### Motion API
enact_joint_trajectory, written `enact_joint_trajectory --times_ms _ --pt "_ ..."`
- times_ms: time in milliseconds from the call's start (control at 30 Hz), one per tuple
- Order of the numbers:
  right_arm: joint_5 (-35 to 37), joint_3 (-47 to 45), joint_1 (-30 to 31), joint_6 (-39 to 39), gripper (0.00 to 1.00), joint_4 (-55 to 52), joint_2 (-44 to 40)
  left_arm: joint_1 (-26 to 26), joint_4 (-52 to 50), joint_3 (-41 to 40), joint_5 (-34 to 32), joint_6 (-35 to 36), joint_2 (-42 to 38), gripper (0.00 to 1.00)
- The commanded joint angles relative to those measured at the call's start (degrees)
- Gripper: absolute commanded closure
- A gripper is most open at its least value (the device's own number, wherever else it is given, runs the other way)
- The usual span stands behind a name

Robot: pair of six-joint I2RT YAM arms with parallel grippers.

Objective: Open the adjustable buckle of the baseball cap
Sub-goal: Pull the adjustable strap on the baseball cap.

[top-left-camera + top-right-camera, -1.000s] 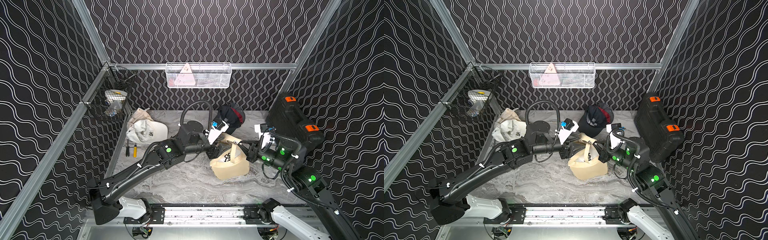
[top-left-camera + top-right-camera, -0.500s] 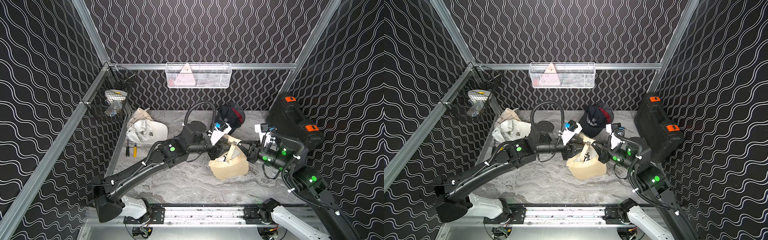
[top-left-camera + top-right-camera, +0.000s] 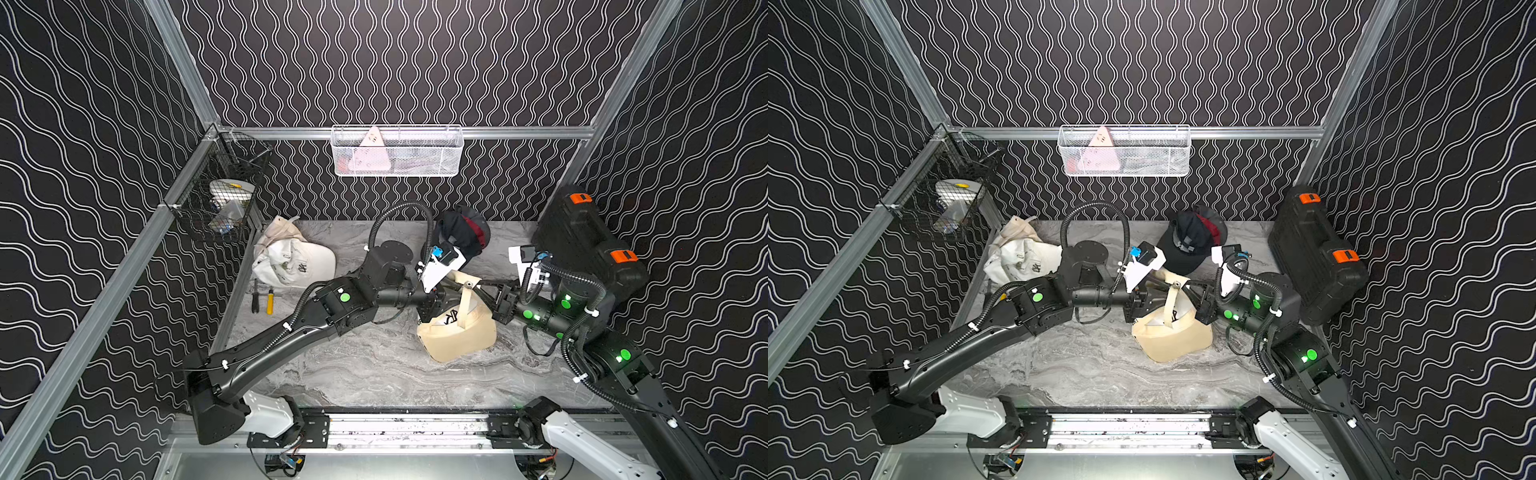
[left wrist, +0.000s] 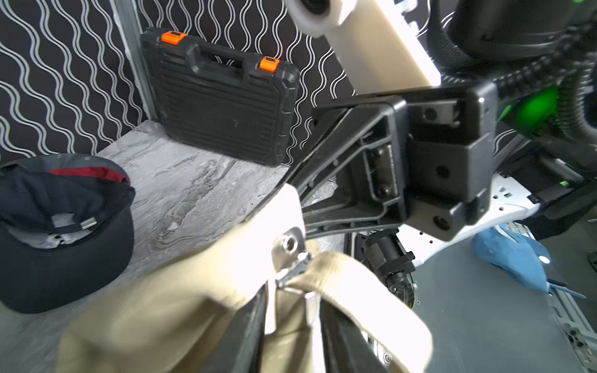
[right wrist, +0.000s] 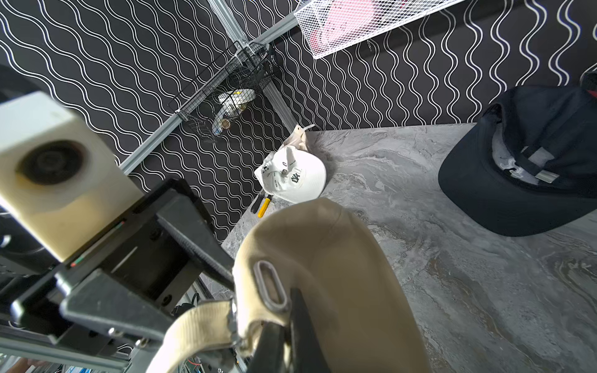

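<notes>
The left gripper (image 4: 292,310), seen in the left wrist view, has its two black fingers (image 4: 250,326) partly open on either side of a beige strap (image 4: 290,323). It is closing on the strap at the bottom centre of the frame, just under the metal buckle (image 4: 289,247). In the right wrist view the right gripper (image 5: 287,323) is clenched on the back edge of the beige cap (image 5: 323,245) at the bottom centre, touching the buckle's oval loop. In both top views the two grippers meet tip to tip a little right of centre, with the buckle held up between them. The strap runs down from the buckle into the cap, which hangs below with its pale inside showing and its brim end low over the marbled table (image 3: 365,365). Whether the cap touches the table cannot be told. Just behind the grippers, toward the top of the frame, a navy cap (image 3: 461,232) lies upside down. A black tool case (image 3: 590,245) with orange latches leans at the right wall. At centre left sits a white cap (image 3: 299,262), with a yellow-handled tool (image 3: 270,301) just below it. A white wire basket (image 3: 397,151) hangs on the back wall, and a black mesh basket (image 3: 220,203) hangs at the upper left.
</notes>
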Motion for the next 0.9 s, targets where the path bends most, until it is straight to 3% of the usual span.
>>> enact_joint_trajectory --times_ms 0,167,500,767,867 --pt "-0.07 0.27 0.06 0.92 1.0 3.13 -0.14 -0.08 -0.34 0.83 1.41 -0.31 0.63 0.67" --pt "-0.51 0.27 0.06 1.28 1.0 3.33 -0.33 0.04 -0.39 0.77 1.25 -0.38 1.15 0.74" --pt "1.57 -0.42 0.1 0.37 1.0 1.77 -0.69 0.04 -2.11 2.1 3.29 -0.23 1.42 1.0" --pt "2.92 -2.21 0.02 -2.97 1.0 0.4 -2.19 0.04 -4.74 4.11 4.45 -0.38 1.14 1.0" --pt "2.29 -2.89 0.03 -6.08 0.89 -0.24 -3.45 0.05 -6.55 5.53 3.9 -0.4 1.36 1.0"
